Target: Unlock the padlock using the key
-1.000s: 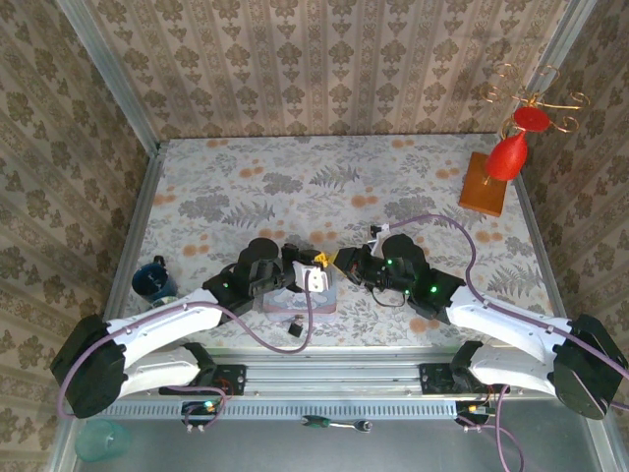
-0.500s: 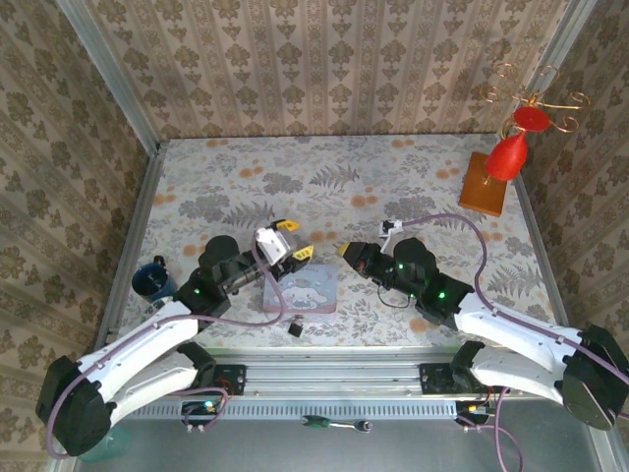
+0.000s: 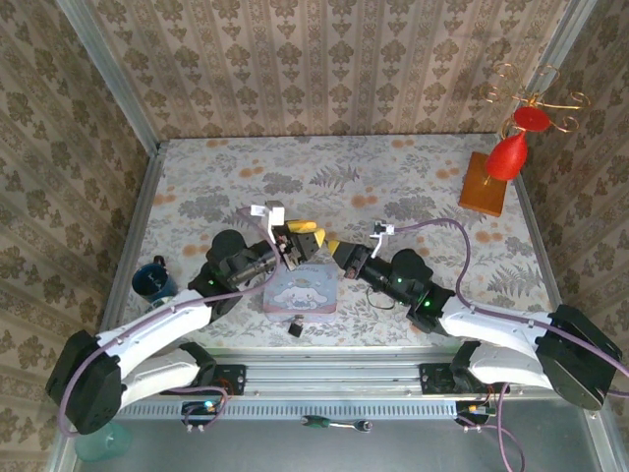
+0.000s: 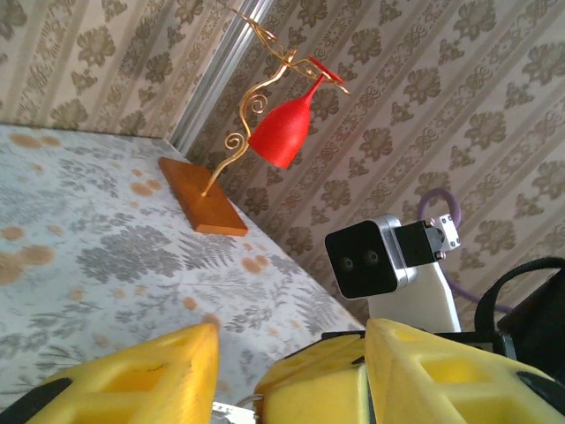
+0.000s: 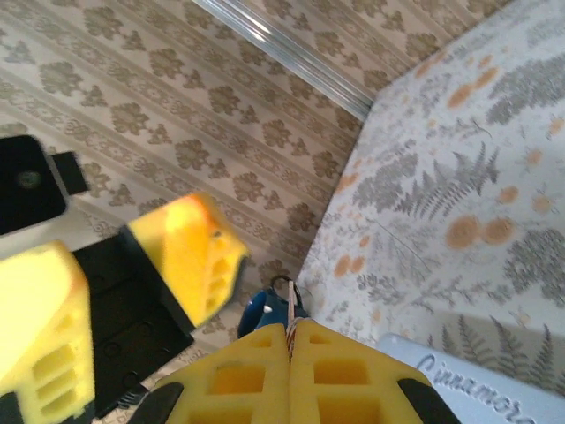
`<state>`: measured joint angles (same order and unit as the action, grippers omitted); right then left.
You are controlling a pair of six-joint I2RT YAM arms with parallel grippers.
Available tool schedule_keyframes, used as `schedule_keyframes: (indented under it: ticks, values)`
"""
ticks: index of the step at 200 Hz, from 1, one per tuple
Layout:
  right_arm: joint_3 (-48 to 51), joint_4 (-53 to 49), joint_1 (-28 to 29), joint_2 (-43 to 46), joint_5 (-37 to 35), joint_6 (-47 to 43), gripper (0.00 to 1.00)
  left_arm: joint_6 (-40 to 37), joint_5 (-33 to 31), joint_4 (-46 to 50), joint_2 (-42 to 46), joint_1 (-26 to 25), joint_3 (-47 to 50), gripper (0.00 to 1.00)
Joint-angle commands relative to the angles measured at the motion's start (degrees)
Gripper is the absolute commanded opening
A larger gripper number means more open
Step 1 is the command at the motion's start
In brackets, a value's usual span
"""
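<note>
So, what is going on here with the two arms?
The two arms meet close to the cartoon-dog tin. The right gripper is shut on a thin sliver, apparently the key. The left gripper faces it with its jaws apart. The padlock lies on the table at the near side of the tin, and no gripper touches it.

Worktop point(image 3: 413, 167): fern-and-flower patterned surface with metal rails along its edges.
Tin point(image 3: 303, 295): pale blue with a cartoon-dog lid, lying flat near the front edge.
Padlock point(image 3: 294, 329): small and dark, just in front of the tin.
Cup point(image 3: 152, 281): dark blue, by the left rail.
Wooden base point(image 3: 483, 185): far right, carrying a gold wire stand and a red glass.
</note>
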<state>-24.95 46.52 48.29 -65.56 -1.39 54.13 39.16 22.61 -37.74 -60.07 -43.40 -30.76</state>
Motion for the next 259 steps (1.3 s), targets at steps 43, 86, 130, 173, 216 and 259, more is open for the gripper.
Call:
schedule_keyframes:
  ticks: [43, 86, 130, 173, 216, 259]
  values:
    - [1.5, 5.5, 0.4, 2.3, -3.0, -4.7, 0.00, 7.0, -1.7, 3.9, -1.5, -4.1, -5.3, 0.42]
    - [2.8, 6.7, 0.5, 3.8, -3.3, -4.7, 0.00, 7.2, -2.7, 6.7, -1.9, -4.0, -6.2, 0.42]
    - [3.4, 6.2, 0.6, 5.2, -3.5, -4.9, 0.00, 7.3, -4.4, 9.9, -0.9, -3.1, -6.0, 0.46]
    - [2.9, 6.6, 0.7, 5.0, -3.1, -4.9, 0.00, 8.1, -2.1, 8.9, -2.8, -3.1, -6.9, 0.43]
    - [2.7, 6.7, 0.8, 4.7, -2.9, -4.6, 0.00, 8.8, -1.3, 7.1, -3.6, -3.4, -6.9, 0.37]
    - [2.4, 6.9, 0.9, 4.4, -2.5, -3.7, 0.00, 8.9, -0.7, 6.7, -3.9, -3.4, -6.9, 0.30]
